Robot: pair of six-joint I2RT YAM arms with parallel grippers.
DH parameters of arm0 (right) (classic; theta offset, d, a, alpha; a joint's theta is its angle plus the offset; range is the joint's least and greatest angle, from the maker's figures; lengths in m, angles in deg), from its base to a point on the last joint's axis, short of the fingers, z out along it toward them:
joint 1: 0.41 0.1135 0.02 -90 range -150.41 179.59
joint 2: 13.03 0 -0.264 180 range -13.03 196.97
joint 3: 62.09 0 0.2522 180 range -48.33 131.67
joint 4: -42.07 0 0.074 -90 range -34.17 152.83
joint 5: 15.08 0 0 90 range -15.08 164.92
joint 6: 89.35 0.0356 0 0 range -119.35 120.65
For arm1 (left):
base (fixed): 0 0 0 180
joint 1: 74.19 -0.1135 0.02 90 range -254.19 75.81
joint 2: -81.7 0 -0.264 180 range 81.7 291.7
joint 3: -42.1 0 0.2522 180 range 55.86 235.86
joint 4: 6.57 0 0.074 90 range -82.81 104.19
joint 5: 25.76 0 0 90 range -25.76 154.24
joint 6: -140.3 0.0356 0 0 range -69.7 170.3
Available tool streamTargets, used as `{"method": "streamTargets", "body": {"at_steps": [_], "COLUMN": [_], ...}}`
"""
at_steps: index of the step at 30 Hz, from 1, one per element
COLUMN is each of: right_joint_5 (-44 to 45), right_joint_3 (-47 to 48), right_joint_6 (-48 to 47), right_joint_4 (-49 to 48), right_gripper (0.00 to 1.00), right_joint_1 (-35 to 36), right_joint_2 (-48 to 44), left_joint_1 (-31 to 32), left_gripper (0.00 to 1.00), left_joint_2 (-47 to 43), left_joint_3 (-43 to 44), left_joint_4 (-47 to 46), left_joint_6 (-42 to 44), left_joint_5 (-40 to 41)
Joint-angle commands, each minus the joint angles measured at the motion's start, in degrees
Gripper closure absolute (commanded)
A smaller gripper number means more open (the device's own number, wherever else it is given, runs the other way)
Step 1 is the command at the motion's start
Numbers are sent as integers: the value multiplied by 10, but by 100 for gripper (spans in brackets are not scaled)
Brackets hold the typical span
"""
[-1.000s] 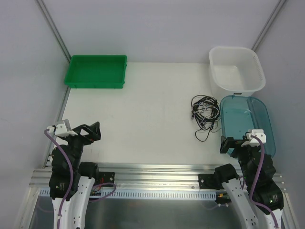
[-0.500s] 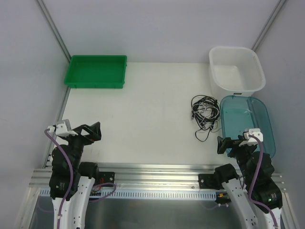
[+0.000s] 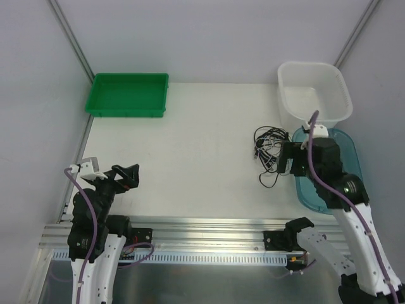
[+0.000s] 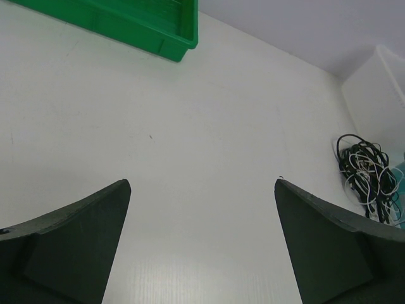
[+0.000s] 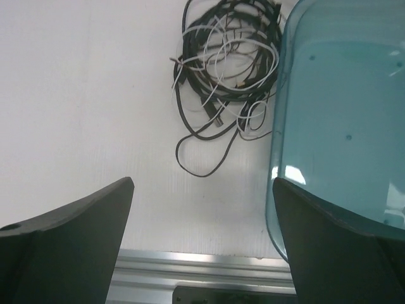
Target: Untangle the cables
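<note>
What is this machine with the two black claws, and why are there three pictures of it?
It is a robot with two arms bolted to a white table. Each arm ends in a gripper, like two fingers. One picture looks down from above. The other two come from a camera on each wrist. On the table lie tangled black and white cables, a green tray, a white tub and a see-through blue tub. The right gripper hovers open near the cables; the left gripper is open, far from them. Nothing is held.
</note>
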Motion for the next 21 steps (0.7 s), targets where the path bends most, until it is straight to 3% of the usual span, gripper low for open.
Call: {"method": "streamTargets", "body": {"at_steps": [1,9,21], "right_joint_5": [-25,-33,-37], "right_joint_3": [16,46,125], "right_joint_6": [51,39,17], "right_joint_4": [-13,-140,-231], "right_gripper": [3,2,1], "right_joint_1": [3,-3,-33], "right_joint_2": [93,306,597], "left_joint_1": [4,4,3], "left_gripper": [1,1,1], "left_joint_2": [15,7,1], "left_joint_3": [0,-2,-2], "left_joint_4": [-6,-6,-4], "left_joint_6": [-8,-6,-1], "left_joint_5": [-31,-32,-30]}}
